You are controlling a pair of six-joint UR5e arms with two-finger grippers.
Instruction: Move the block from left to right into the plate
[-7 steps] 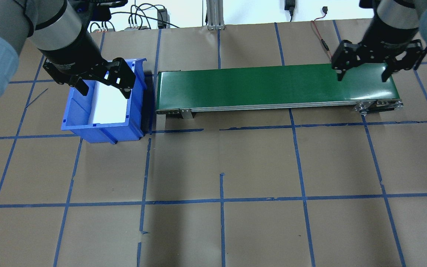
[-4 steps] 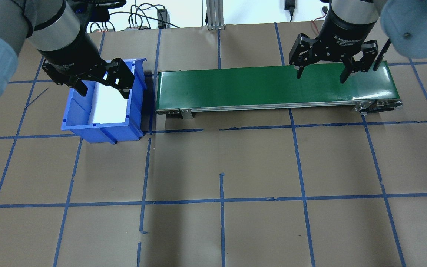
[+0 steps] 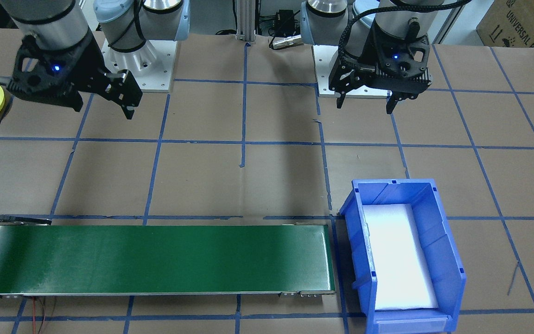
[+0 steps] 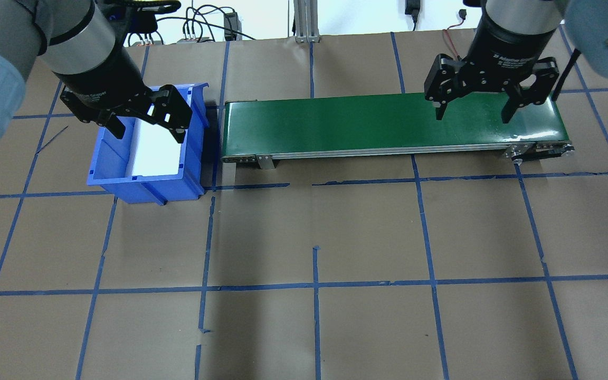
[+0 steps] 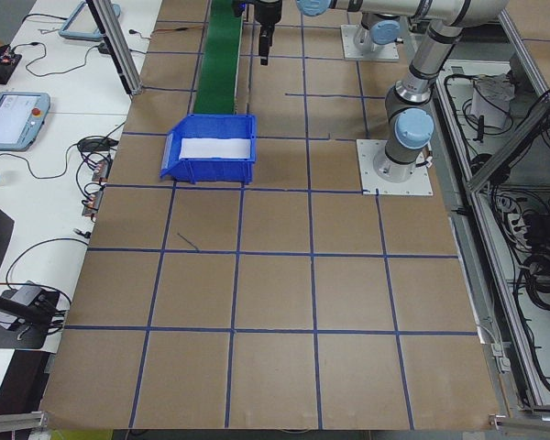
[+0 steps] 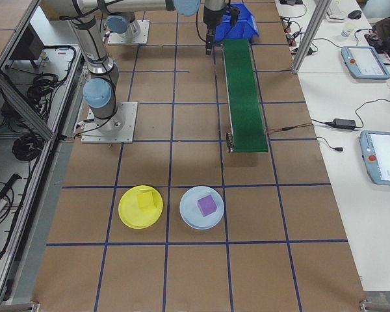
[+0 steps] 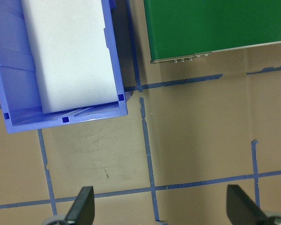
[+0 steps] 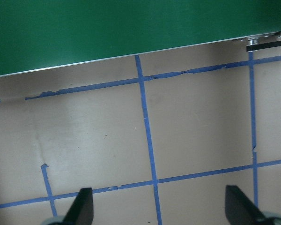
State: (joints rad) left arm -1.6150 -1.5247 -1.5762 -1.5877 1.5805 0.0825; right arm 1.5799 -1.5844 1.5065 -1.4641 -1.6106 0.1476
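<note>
Both sets of fingers spread wide, holding nothing: left gripper, right gripper. No block between either pair, so probably grabbing air over conveyor.

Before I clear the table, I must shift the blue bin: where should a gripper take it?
Probably pinch the top edge of a long side wall of the blue bin, coming straight down. It stands upright and open-topped with thin walls, and the open left gripper hangs off to one side of it.
</note>
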